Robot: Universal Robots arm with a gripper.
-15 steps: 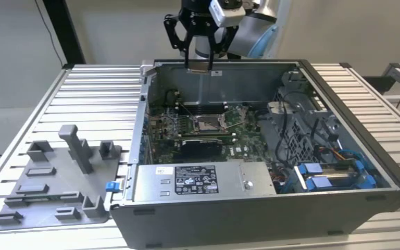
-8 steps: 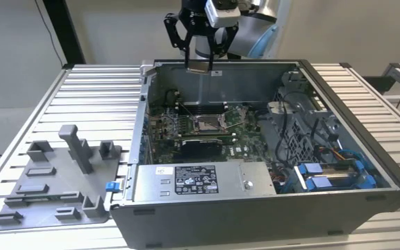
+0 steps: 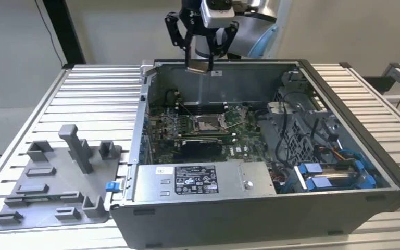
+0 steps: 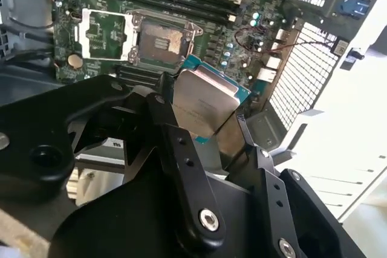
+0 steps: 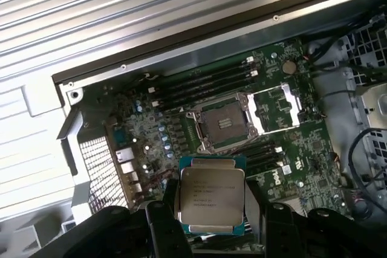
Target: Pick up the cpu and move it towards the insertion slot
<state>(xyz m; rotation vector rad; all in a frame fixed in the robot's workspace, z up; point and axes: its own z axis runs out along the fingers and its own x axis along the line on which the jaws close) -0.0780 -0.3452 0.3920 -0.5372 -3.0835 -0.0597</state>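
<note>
The end effector (image 4: 202, 122) is clamped on the cpu (image 5: 210, 200), one black finger on each of two opposite edges, the metal top left bare. In the exterior view the cpu (image 3: 198, 67) hangs above the far rim of the open computer case (image 3: 366, 130), well above the insertion slot (image 3: 207, 123) on the green board inside. Handling, as a judgement: a thin, stiff, light plate with a smooth metal lid, likely slippery at the faces, and an underside that is probably delicate; an edge grip as seen here suits it, with no pressure on either face. The first wrist view looks straight onto the cpu's top and the insertion slot (image 5: 222, 121) beyond it, its frame open, tan centre exposed. The second wrist view shows the cpu (image 4: 202, 102) tilted, with its teal rim, the fingers (image 4: 181, 149) alongside it, and the insertion slot (image 4: 162, 43) beyond. The exterior view adds the height above the case, the ribbed tabletop (image 3: 96, 99) and a grey fixture tray (image 3: 47, 182) beside the case.
</note>
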